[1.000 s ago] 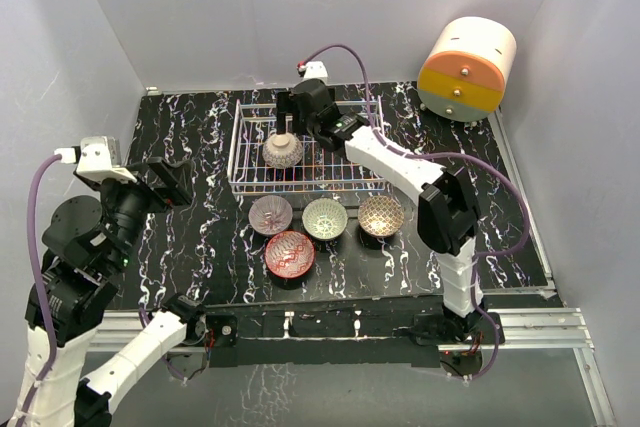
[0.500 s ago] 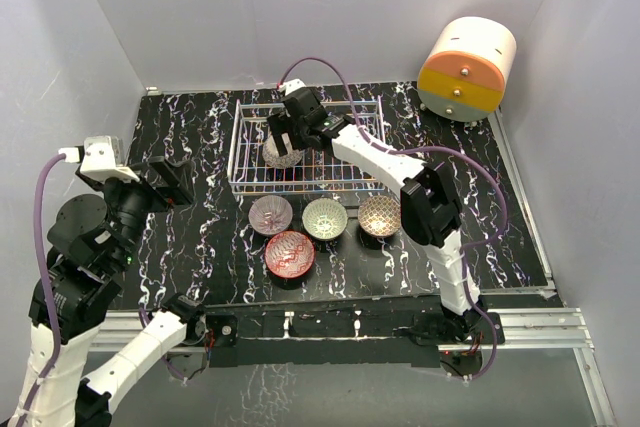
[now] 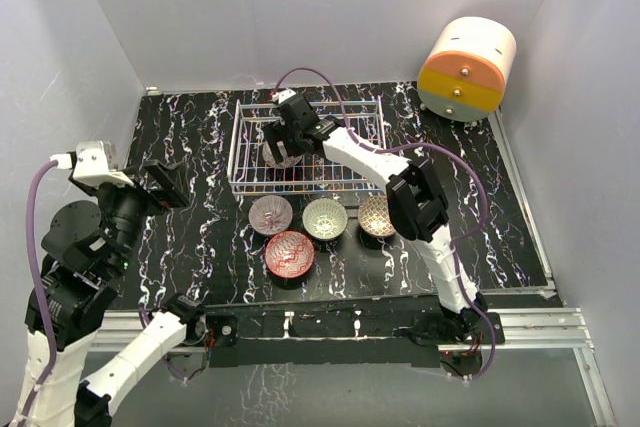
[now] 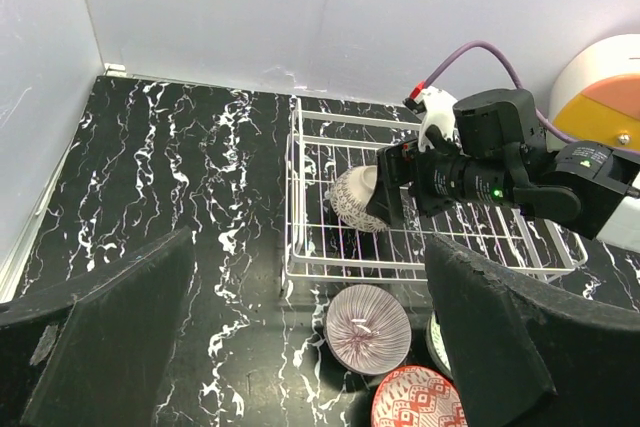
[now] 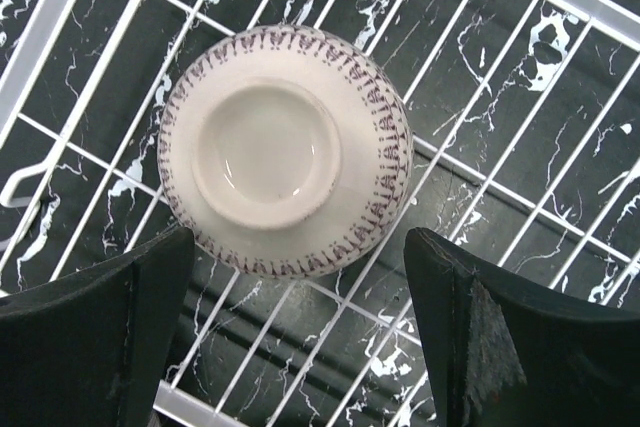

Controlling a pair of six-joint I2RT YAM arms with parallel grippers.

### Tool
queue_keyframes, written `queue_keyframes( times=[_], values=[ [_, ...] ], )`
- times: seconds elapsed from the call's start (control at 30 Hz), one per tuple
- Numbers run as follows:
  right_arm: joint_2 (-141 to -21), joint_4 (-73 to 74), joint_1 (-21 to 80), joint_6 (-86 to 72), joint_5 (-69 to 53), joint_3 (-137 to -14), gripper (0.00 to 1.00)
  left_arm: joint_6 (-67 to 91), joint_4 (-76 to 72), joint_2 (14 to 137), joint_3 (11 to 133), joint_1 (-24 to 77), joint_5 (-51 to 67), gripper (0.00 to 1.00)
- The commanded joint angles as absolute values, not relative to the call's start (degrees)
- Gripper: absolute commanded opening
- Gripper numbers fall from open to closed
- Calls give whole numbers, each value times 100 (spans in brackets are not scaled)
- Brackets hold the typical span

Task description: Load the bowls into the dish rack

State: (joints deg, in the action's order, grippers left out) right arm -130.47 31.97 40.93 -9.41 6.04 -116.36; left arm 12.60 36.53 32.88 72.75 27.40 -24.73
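A brown-and-white bowl (image 5: 285, 152) lies bottom-up in the left part of the white wire dish rack (image 3: 345, 172); its pale foot ring faces the right wrist camera. My right gripper (image 5: 300, 247) hangs open just above it, a finger on each side, neither touching. In the top view that gripper (image 3: 283, 142) covers most of the bowl. Four bowls sit on the table in front of the rack: pinkish (image 3: 271, 214), pale green (image 3: 325, 218), brown-and-white (image 3: 378, 215) and red (image 3: 290, 254). My left gripper (image 3: 165, 185) is open and empty, raised at the left, away from the bowls.
A round orange-and-cream drawer unit (image 3: 466, 69) stands at the back right. Grey walls close in the black marbled table (image 3: 190, 247) on three sides. The right arm's purple cable (image 3: 320, 82) loops over the rack's back edge.
My right gripper has come down from higher above the rack's bowl to just over it. The left arm has barely shifted.
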Motion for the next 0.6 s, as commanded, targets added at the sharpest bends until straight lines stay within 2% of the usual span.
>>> queue_keyframes(
  times=[0.0, 0.2, 0.3, 0.37, 0.57],
  values=[
    [-13096, 2928, 4110, -979, 596, -12143, 88, 1195, 3726, 3228, 7427, 2760, -2607, 97],
    [-13194, 2740, 4100, -1073, 615, -12250, 85, 1187, 3768, 3229, 7477, 2760, -2637, 97],
    [-13197, 2525, 4086, -1168, 622, -12224, 78, 1187, 3796, 3218, 7498, 2760, -2662, 97],
    [-13228, 2456, 4070, -1214, 607, -12259, 69, 1191, 3819, 3196, 7497, 2759, -2676, 97],
    [-13171, 2441, 4060, -1253, 598, -12142, 69, 1200, 3911, 3140, 7517, 2760, -2740, 97]
  ],
)
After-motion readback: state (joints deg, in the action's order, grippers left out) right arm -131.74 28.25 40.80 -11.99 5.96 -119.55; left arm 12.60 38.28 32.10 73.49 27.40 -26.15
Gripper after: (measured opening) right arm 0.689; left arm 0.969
